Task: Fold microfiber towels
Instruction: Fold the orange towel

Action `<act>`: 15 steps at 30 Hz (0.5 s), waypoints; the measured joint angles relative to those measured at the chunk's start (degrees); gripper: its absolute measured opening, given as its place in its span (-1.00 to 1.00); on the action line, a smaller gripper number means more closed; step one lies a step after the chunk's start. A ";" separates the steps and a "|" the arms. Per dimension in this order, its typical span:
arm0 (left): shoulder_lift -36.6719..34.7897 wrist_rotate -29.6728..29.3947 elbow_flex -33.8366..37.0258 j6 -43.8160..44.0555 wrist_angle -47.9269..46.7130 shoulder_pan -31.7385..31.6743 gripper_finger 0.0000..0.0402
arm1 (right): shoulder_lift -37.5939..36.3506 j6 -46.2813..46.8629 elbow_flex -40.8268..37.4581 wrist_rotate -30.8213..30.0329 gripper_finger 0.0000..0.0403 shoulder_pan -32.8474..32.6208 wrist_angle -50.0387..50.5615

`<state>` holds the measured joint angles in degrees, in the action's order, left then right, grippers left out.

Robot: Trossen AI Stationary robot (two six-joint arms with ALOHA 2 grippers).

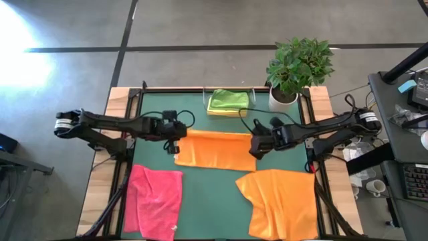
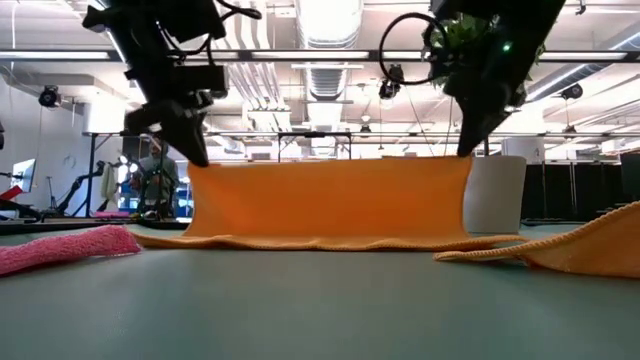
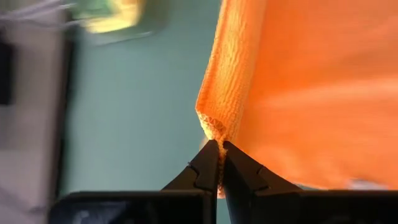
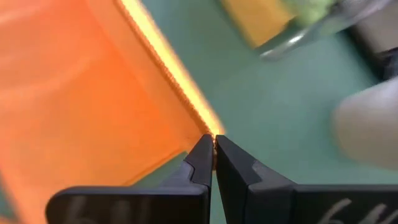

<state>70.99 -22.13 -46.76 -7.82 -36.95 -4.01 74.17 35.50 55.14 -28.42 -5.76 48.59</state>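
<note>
An orange microfiber towel (image 1: 217,150) hangs between my two grippers over the middle of the green mat (image 1: 214,194). Its upper edge (image 2: 330,160) is drawn straight and its lower part (image 2: 320,240) lies on the mat. My left gripper (image 1: 177,136) is shut on its left upper corner and my right gripper (image 1: 257,145) on its right upper corner. A pink towel (image 1: 155,201) lies crumpled at the near left. A second orange towel (image 1: 281,204) lies at the near right. A folded lime green towel on a yellow one (image 1: 227,102) lies at the far edge. My left gripper pinches the orange towel's left upper corner (image 3: 211,127) between its two fingertips (image 3: 208,163), coming from above and pointing down. The corner is lifted off the mat and the cloth hangs below it. The upper edge runs taut toward the other gripper. My right gripper pinches the orange towel's right upper corner (image 4: 208,129) between its two fingertips (image 4: 202,155), coming from above and pointing down. The corner is lifted off the mat, the cloth hangs below it, and its lower edge (image 2: 440,242) rests on the mat.
A potted plant (image 1: 297,67) in a white pot (image 2: 495,195) stands at the far right corner, close behind my right gripper. A wire rack (image 1: 227,90) stands at the far edge by the folded towels. Bare mat lies between the pink and the second orange towel.
</note>
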 joint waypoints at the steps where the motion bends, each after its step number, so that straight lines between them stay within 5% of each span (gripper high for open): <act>1: -0.07 2.50 0.44 0.00 0.52 0.00 -1.00 | -0.09 -0.21 -0.54 2.02 -0.96 -0.14 -0.96; 15: 0.84 22.94 2.22 0.08 1.96 0.04 -1.00 | 2.55 1.72 -6.37 15.39 -0.96 -4.45 -14.30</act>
<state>71.83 0.81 -44.53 -7.75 -34.99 -3.97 76.72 37.22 48.77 -13.03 -10.21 34.28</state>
